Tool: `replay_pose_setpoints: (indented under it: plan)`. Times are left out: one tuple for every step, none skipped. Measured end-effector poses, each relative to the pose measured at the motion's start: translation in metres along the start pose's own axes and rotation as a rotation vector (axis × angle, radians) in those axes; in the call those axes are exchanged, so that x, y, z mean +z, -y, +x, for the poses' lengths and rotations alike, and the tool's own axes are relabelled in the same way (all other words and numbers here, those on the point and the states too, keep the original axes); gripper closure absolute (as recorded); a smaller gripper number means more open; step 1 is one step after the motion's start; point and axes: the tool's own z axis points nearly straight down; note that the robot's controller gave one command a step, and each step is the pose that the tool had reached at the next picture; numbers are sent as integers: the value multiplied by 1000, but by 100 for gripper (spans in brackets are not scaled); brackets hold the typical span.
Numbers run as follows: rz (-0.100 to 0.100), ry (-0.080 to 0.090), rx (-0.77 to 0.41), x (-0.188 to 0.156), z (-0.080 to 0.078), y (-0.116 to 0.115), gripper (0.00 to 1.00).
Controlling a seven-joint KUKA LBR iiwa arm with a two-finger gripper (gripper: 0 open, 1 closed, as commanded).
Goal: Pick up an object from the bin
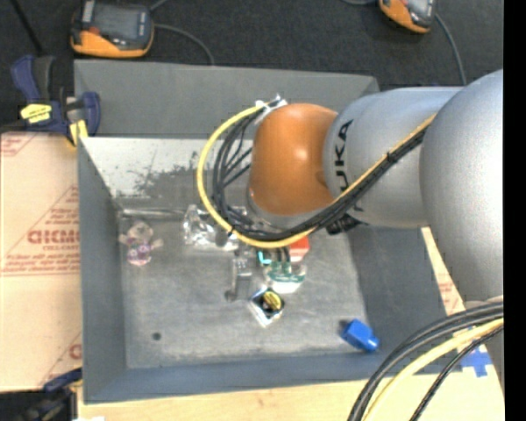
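Far left of the white tag (266, 306), a clear plastic trinket tinged pink (140, 243) lies on the floor of the bin (101, 261); nearer the tag, up and to its left, sits a crumpled, glossy clear wrapper (198, 227); just left of the tag the grey metal gripper (238, 286) hangs low over bare floor, seemingly apart from the tag, and whether it is spread or pressed together is not to be made out; the tag itself is small, flat and squarish, with a black-and-yellow centre; just above the tag lies a green-and-white piece topped with orange-red (287, 266), just below the smooth domed orange cover (285, 160); well to the tag's lower right rests a rounded matte blue block (359, 333); the bin is dull grey metal, scuffed and speckled, with sloping walls.
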Motion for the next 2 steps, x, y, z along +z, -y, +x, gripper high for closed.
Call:
replay_pose_setpoints:
  plan:
    - [-2, 12, 119, 12, -82, -11, 0]
    - [0, 6, 238, 30, -74, 18, 0]
